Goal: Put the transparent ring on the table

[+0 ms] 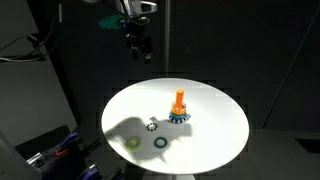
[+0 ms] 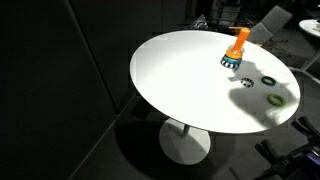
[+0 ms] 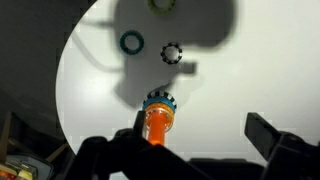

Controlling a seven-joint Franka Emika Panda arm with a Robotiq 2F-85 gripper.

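Observation:
The transparent ring, a small clear gear-shaped ring, lies flat on the white round table [image 1: 215,130], apart from the peg; it also shows in an exterior view [image 1: 152,125]. An orange peg [image 1: 179,102] stands near the table's middle with a blue toothed ring [image 1: 179,117] around its base. My gripper [image 1: 137,42] hangs high above the far edge of the table, open and empty. In the wrist view the gripper [image 3: 205,135] is open, with the peg [image 3: 156,122] just by one finger in the picture but far below it.
A green ring [image 1: 134,142] and a dark teal ring [image 1: 160,142] lie flat on the table near the transparent ring, in the arm's shadow. The table [image 2: 180,80] stands on one central pedestal. The surroundings are dark, with clutter beyond the table's edge.

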